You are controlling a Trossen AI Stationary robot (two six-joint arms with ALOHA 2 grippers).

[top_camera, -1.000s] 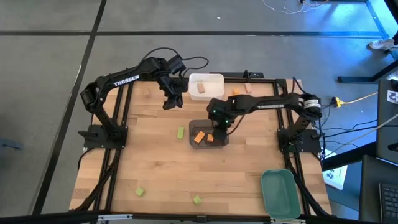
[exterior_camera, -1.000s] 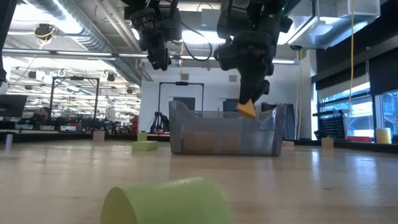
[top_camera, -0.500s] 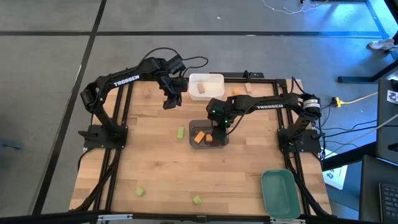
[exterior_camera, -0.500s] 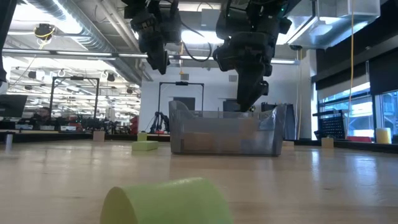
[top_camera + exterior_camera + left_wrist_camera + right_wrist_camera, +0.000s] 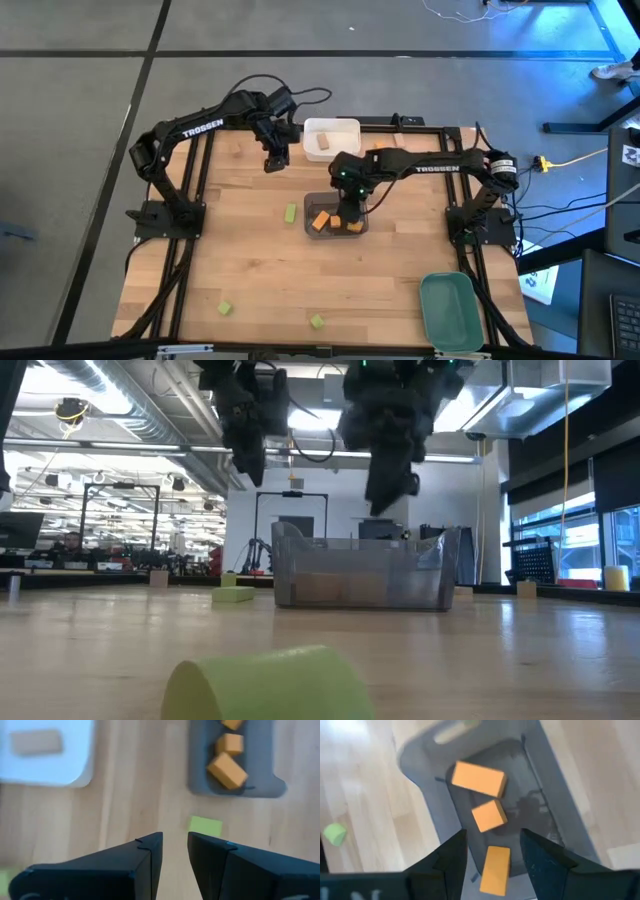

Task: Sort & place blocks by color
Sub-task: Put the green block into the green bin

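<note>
The dark grey bin sits mid-table and holds three orange blocks. My right gripper hangs open just above it, one orange block lying on the bin floor below its fingers. My left gripper hovers near the white bin, fingers narrowly open and empty. A tan block lies in the white bin. Light green blocks rest on the table: one left of the grey bin, two near the front edge.
The green bin stands at the near right corner. An orange block and a tan block lie right of the white bin at the far edge. In the low view a green block lies close in front.
My right gripper, holding an orange block above the grey bin, dipped into the bin, let the block go and rose again. The block now lies on the bin floor with the two others.
</note>
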